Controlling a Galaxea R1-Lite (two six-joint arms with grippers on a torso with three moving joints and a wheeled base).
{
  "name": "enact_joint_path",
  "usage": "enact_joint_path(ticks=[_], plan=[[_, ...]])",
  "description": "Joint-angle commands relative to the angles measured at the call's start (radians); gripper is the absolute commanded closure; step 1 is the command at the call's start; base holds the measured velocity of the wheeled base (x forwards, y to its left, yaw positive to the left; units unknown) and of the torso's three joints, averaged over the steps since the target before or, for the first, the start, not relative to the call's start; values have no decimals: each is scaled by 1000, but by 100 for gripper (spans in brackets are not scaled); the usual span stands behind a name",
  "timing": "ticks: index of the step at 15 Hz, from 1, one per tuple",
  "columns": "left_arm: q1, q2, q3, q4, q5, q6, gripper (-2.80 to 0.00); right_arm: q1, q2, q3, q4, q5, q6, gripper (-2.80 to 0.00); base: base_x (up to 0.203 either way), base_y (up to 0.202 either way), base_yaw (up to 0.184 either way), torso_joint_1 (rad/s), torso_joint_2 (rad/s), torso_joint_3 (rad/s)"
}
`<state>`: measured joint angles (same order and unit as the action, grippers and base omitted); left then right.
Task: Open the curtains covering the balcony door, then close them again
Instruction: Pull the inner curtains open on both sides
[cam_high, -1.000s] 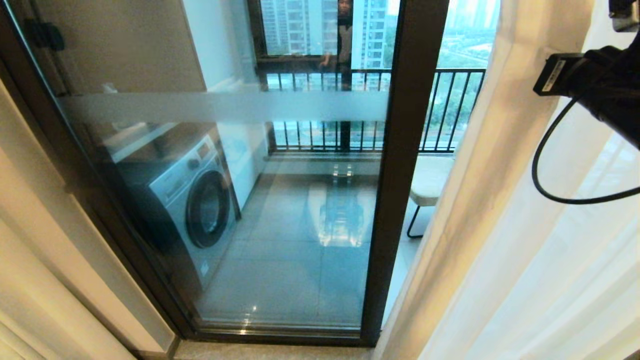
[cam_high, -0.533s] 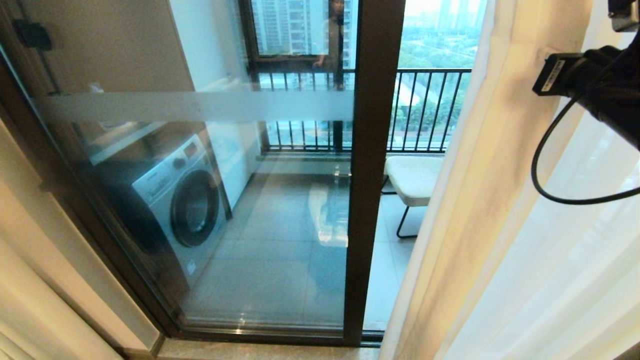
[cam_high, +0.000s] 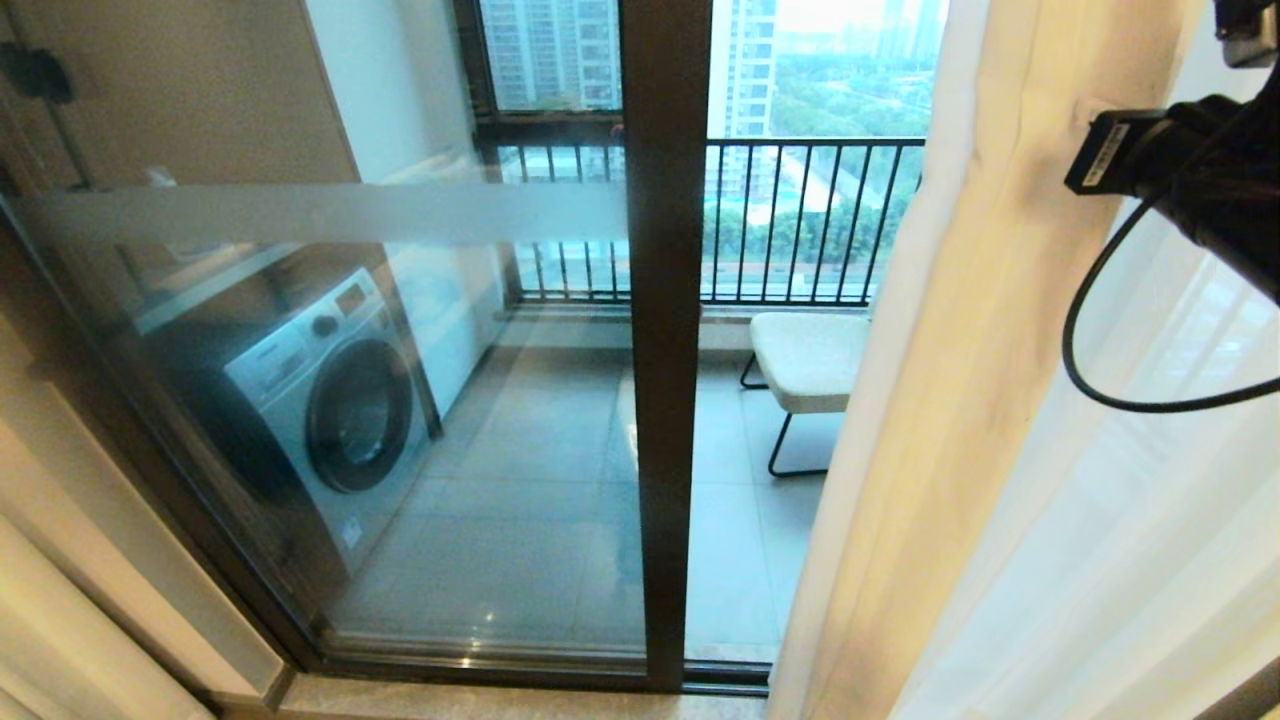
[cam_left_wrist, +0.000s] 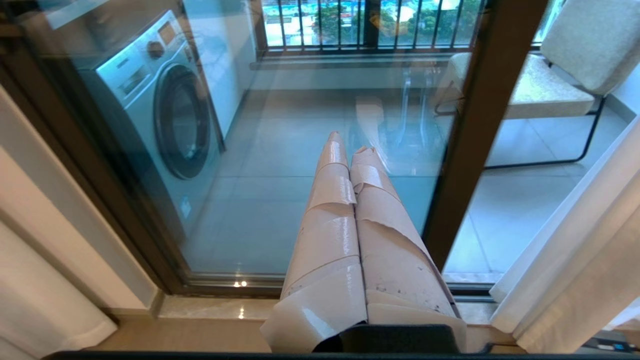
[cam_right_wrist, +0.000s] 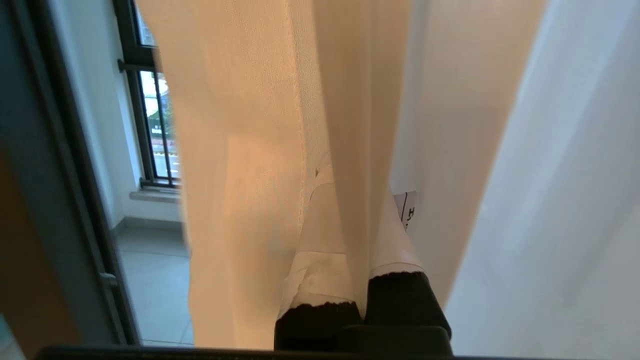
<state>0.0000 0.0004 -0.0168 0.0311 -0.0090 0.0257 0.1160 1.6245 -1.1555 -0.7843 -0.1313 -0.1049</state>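
Note:
The curtains hang at the right: a cream opaque layer (cam_high: 950, 350) with a white sheer layer (cam_high: 1130, 520) behind it. My right gripper (cam_right_wrist: 357, 200) is shut on a fold of the cream layer (cam_right_wrist: 240, 175), which runs between its taped fingers (cam_right_wrist: 315, 240). In the head view only the right arm (cam_high: 1200, 170) shows, at the top right beside the curtain. The balcony door (cam_high: 665, 400), glass in a dark frame, stands uncovered left of the curtain edge. My left gripper (cam_left_wrist: 348, 145) is shut on nothing, low in front of the glass.
Beyond the door stand a washing machine (cam_high: 330, 400) at the left and a padded chair (cam_high: 810, 360) near the black railing (cam_high: 800, 220). A frosted band (cam_high: 300, 212) crosses the left pane. A black cable (cam_high: 1090, 370) loops from the right arm.
The whole picture has slid left, so the camera has moved right. The curtain edge and right arm kept their place in the picture, and more of the open doorway shows right of the door post.

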Motion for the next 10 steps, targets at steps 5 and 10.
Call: enact_joint_path(ticks=[5, 10], plan=[[0, 0, 0, 0, 0, 0, 0, 1, -1, 7, -3, -1, -1, 0, 0, -189, -1, 2, 4, 3], [0, 0, 0, 0, 0, 0, 0, -1, 0, 7, -3, -1, -1, 0, 0, -189, 0, 3, 2, 2]])
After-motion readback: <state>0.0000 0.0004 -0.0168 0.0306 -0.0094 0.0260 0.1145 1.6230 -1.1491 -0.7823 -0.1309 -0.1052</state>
